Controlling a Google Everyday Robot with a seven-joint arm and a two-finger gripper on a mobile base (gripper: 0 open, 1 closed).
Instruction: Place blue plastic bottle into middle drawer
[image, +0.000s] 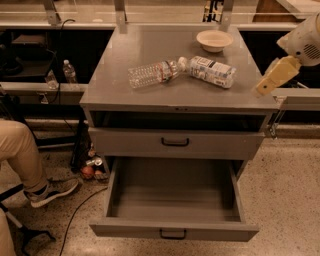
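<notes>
The blue plastic bottle (212, 71), stout with a big white label, lies on its side on the grey cabinet top (150, 97), right of centre. The middle drawer (172, 231) is pulled fully open and holds nothing; its small black handle faces me. My gripper (274, 76), a tan piece on a white arm, hangs over the cabinet top's right edge, a little to the right of the bottle and apart from it.
A clear ribbed water bottle (152, 73) lies just left of the blue bottle, cap to cap. A cream bowl (214, 40) sits at the back. The drawer above (175, 142) is closed. A seated person's leg and shoe (47, 190) are at left. Cans (92, 167) lie on the floor.
</notes>
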